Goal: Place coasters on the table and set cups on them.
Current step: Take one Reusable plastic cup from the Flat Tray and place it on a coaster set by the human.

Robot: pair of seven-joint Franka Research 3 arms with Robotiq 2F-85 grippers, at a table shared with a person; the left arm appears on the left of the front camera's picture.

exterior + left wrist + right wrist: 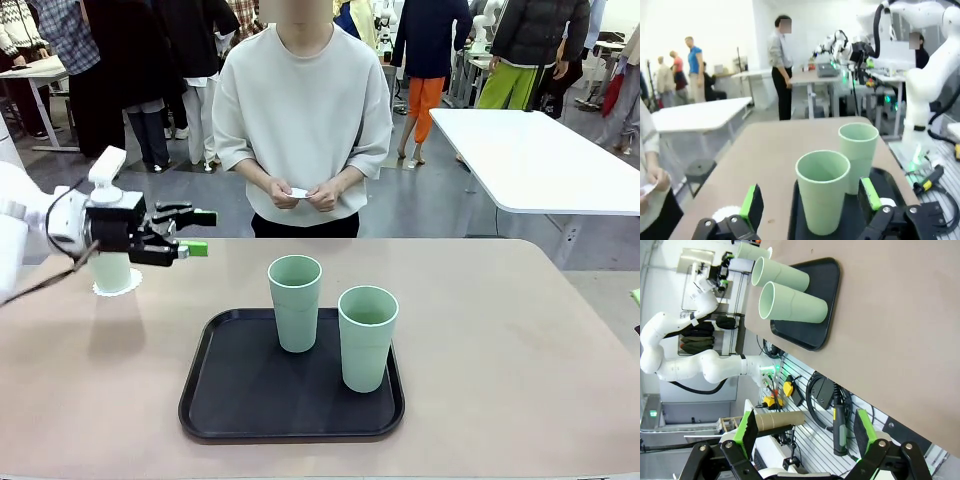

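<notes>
So we are counting one cup [112,272] on a coaster [124,290] left of the tray [240,400], two cups [296,305] on it; left gripper [200,232] and right gripper [807,425] are gaping open.

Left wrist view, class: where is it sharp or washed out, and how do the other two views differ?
Left wrist view: the near cup is fairly sharp, the far wall is washed out. Front view: even light, only faint shadows on the table. Right wrist view: rolled sideways, so the table stands on edge.
</notes>
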